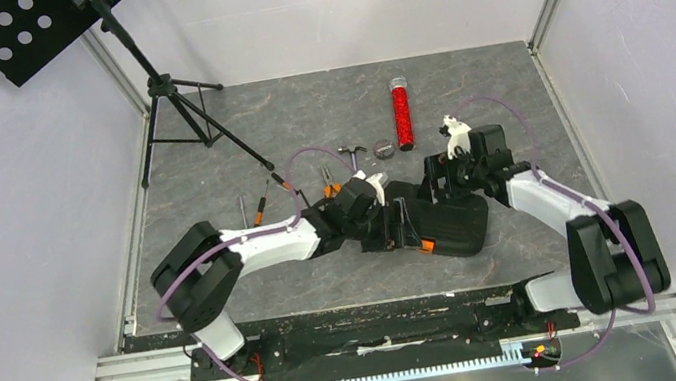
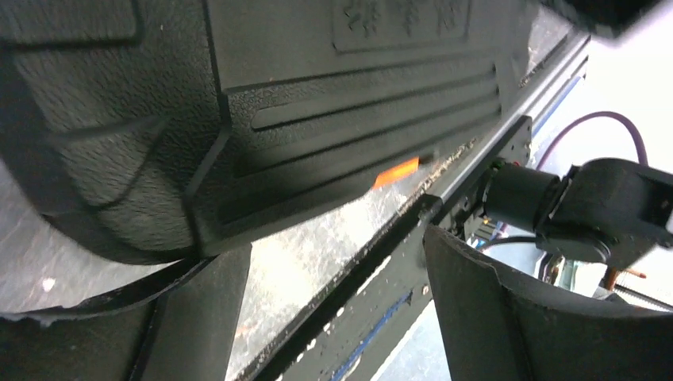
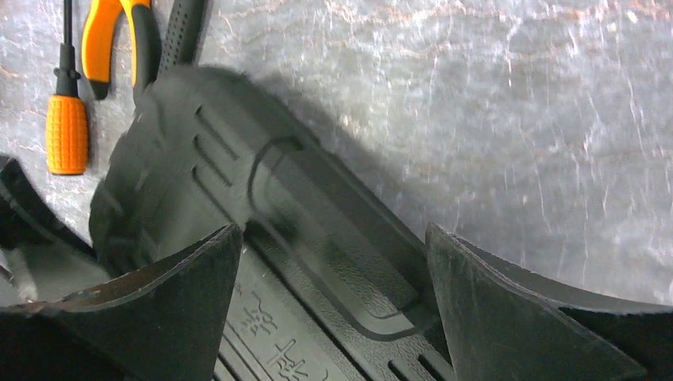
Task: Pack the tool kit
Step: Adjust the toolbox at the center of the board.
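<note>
Remote inspection, both arms at the case.

Location: the case [image 1: 450, 219] lies on the bench [image 1: 502, 95], ribbed outer shell up, orange latch [image 2: 395, 171] on its near edge. I cannot tell whether it is fully shut.

Left pincer [image 2: 333, 317]: partly closed, fingers at the latch edge, the case between them.
Right pincer [image 3: 333, 317]: released, fingers spread over the case's far end, no grip evident.

Handling, my judgement: rigid moulded plastic, light, and the textured ribs should resist slipping. Take it by a rim or the latch edge, not the broad lid.

Count: 1 case, 1 hammer [image 1: 352, 153], 1 pliers [image 3: 95, 48], at least 2 screwdrivers [image 3: 66, 135]. All the tools lie loose beyond the case's far-left side.
</note>
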